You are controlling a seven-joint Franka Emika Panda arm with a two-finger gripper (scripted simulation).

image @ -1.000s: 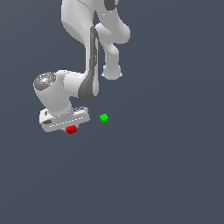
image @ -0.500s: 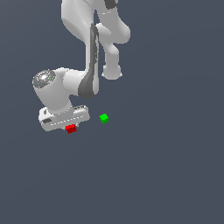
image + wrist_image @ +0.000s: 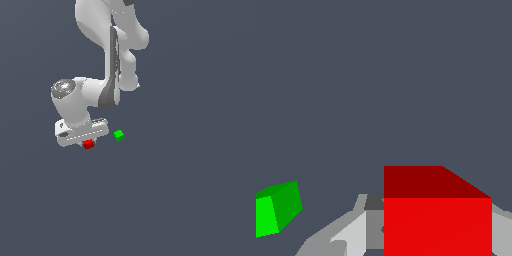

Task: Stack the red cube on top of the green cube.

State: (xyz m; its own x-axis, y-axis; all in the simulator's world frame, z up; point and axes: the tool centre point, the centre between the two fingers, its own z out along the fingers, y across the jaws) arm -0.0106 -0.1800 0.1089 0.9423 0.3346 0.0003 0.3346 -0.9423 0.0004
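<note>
The red cube sits just under the white hand, between the fingers of my gripper, which is shut on it. In the wrist view the red cube fills the lower part of the picture, with a grey finger against one side and the other finger at the picture's edge. The green cube lies a short way off, toward the exterior view's right of the red one and apart from it. It also shows in the wrist view as the green cube, off to the side of the gripper.
The surface around both cubes is plain dark grey-blue. The white arm rises above the hand toward the top of the exterior view.
The hand and the red cube have shifted slightly toward the exterior view's right and a little upward, nearer the green cube. The green cube has not moved.
</note>
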